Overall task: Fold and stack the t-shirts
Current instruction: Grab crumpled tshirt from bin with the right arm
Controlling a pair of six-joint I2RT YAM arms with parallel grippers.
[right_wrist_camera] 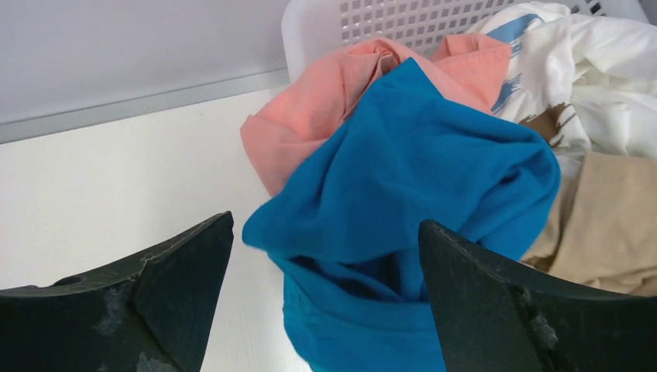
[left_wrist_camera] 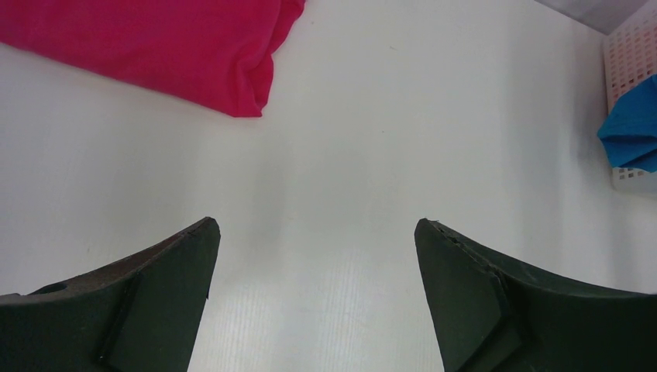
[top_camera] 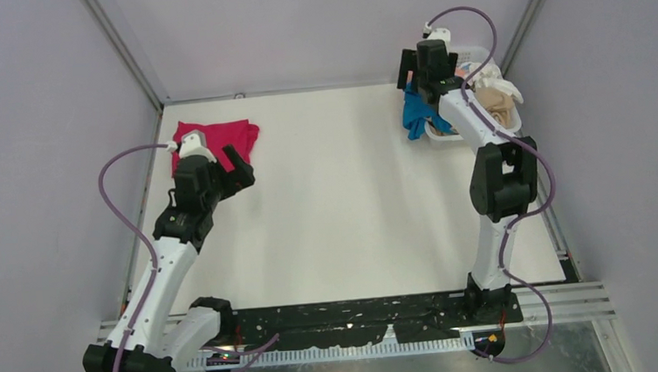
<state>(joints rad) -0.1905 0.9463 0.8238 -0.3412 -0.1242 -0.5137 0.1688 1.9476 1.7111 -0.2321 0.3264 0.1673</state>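
A folded magenta-red t-shirt (top_camera: 209, 140) lies on the white table at the far left; it also shows in the left wrist view (left_wrist_camera: 155, 46). My left gripper (top_camera: 235, 164) is open and empty just right of it, over bare table (left_wrist_camera: 314, 225). A teal-blue t-shirt (top_camera: 414, 117) hangs over the left rim of a white basket (top_camera: 482, 53) at the far right. In the right wrist view the teal-blue t-shirt (right_wrist_camera: 403, 194) lies on peach (right_wrist_camera: 325, 93), white (right_wrist_camera: 589, 62) and tan (right_wrist_camera: 612, 225) shirts. My right gripper (right_wrist_camera: 325, 232) is open above it, jaws wide on either side.
Grey walls enclose the table on the left, back and right. The basket rim also shows at the far right of the left wrist view (left_wrist_camera: 627, 46). A black rail (top_camera: 360, 311) runs along the near edge.
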